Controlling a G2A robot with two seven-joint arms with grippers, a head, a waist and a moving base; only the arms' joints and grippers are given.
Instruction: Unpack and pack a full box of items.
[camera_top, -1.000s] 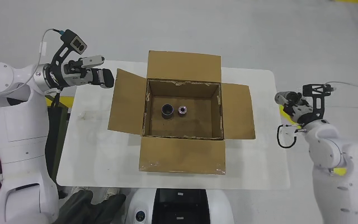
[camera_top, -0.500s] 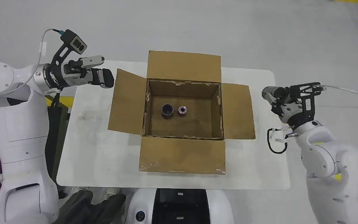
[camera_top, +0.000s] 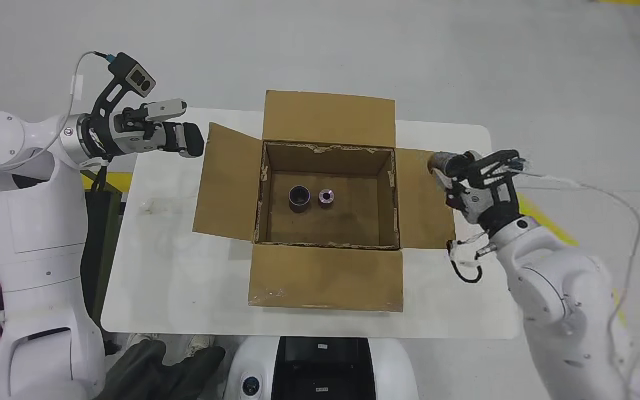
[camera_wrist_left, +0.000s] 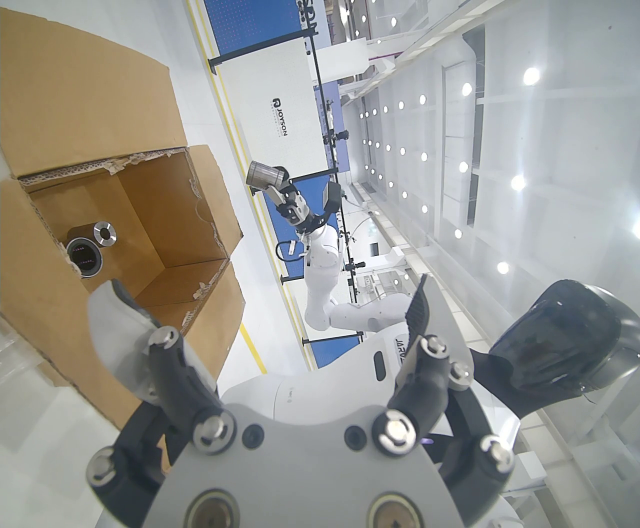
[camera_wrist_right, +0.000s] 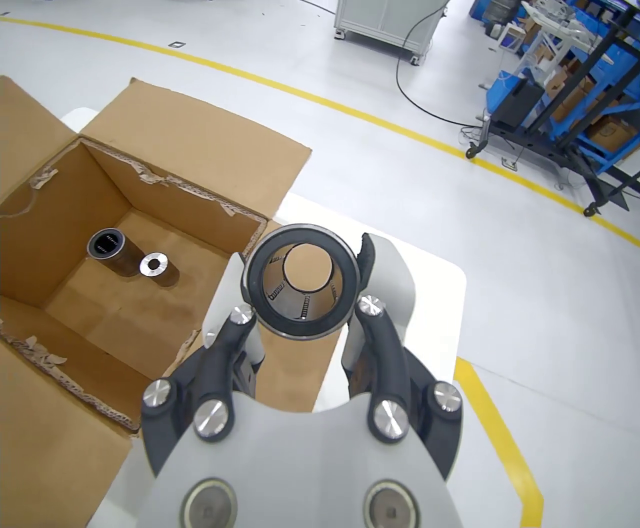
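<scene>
An open cardboard box (camera_top: 326, 275) stands mid-table with its flaps spread. On its floor stand a dark metal cylinder (camera_top: 300, 197) and a smaller metal piece (camera_top: 325, 196), also seen as the cylinder (camera_wrist_right: 113, 252) and small piece (camera_wrist_right: 157, 268) in the right wrist view. My right gripper (camera_wrist_right: 305, 280) is shut on a hollow metal sleeve (camera_wrist_right: 301, 285), held above the box's right flap (camera_top: 424, 195); the sleeve (camera_wrist_left: 265, 176) hangs in the air in the left wrist view. My left gripper (camera_top: 190, 138) is open and holds nothing, just left of the left flap.
The white table (camera_top: 170, 270) has free room left of and in front of the box. The box's back flap (camera_top: 328, 118) is spread open behind it. Yellow floor lines (camera_wrist_right: 320, 100) and blue racks (camera_wrist_right: 565, 90) lie beyond the table.
My right arm has carried the sleeve leftward from the table's right edge to above the box's right flap. The left arm has not moved.
</scene>
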